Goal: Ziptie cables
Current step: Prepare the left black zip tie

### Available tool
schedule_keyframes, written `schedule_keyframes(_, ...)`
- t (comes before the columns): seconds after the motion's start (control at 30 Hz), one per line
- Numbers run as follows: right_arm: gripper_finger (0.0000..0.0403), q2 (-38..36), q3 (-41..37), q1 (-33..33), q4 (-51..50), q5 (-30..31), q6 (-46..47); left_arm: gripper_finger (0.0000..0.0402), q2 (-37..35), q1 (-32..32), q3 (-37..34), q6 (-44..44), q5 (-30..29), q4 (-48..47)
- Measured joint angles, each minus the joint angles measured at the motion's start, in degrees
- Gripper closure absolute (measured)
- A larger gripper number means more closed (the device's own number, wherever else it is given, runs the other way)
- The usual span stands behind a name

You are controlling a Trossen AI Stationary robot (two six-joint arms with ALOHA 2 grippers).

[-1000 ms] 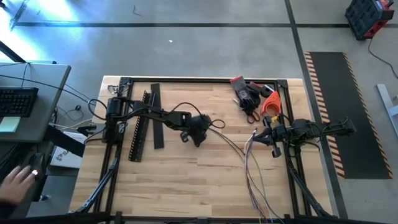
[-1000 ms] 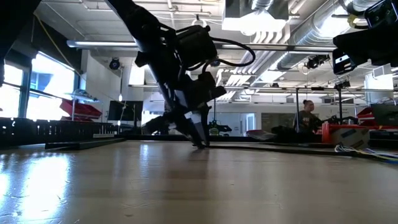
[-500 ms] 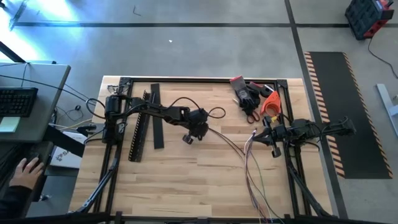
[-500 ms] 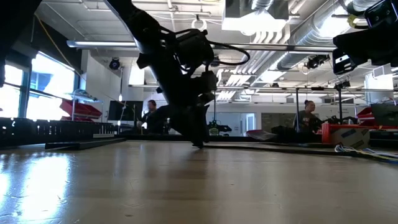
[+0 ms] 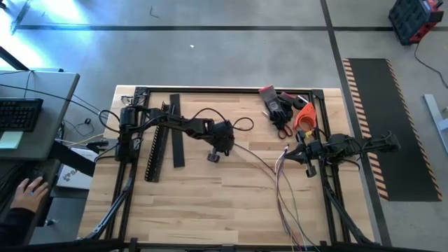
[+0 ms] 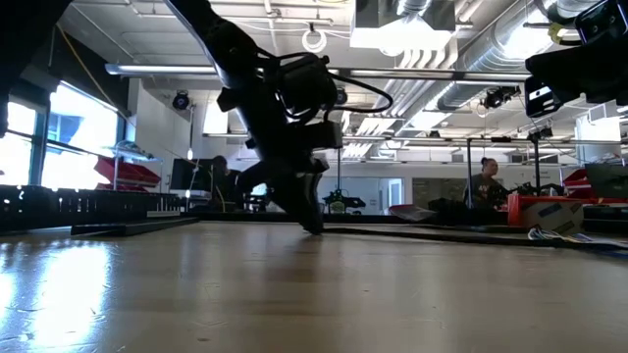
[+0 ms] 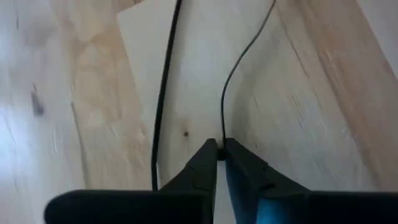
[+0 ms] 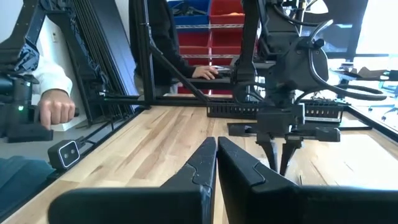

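The cables (image 5: 283,189) lie as a loose bunch of thin dark, reddish and whitish wires on the wooden table's right half and run to its near edge. One thin dark wire (image 5: 255,162) leads from the bunch toward the table's middle. There my left gripper (image 5: 217,154) points steeply down, its fingertips (image 6: 314,224) on the tabletop, shut on that wire (image 7: 233,74). A second dark wire (image 7: 165,93) lies beside it, untouched. My right gripper (image 5: 299,152) waits shut at the right edge, next to the bunch's far end. My left gripper pinches the thin dark wire at the spot (image 7: 222,138) where it runs in between the two fingertips, coming from above at a steep slant. The wire lies slack on the tabletop beyond the fingers.
A slotted black rail (image 5: 157,143) and a flat black strip (image 5: 175,133) lie at the left, beside the left arm's base. Gloves, scissors and an orange tool (image 5: 287,112) sit at the far right corner. A person's hand (image 5: 28,189) rests off the table's left.
My left gripper has rolled about its own pointing line while staying at nearly the same spot in the table's middle, fingertips down at the wood. The right arm has kept still.
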Motion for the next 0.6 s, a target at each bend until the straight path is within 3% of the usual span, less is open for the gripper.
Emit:
schedule_keyframes(0.17, 0.0402, 0.0, 0.0, 0.0, 0.0, 0.0, 0.0, 0.0395, -1.5, 0.1, 0.0, -8.1, 0.2, -5.5)
schedule_keyframes(0.33, 0.0402, 0.0, 0.0, 0.0, 0.0, 0.0, 0.0, 0.0399, -6.6, 1.2, -1.3, -20.2, 6.9, -12.6)
schedule_keyframes(0.47, 0.0402, 0.0, 0.0, 0.0, 0.0, 0.0, 0.0, 0.04, -13.3, 4.3, -6.4, -32.0, 13.4, -8.1)
schedule_keyframes(0.6, 0.0402, 0.0, 0.0, 0.0, 0.1, 0.0, 0.0, 0.0401, -17.4, 7.6, -17.7, -50.0, 19.7, 3.8)
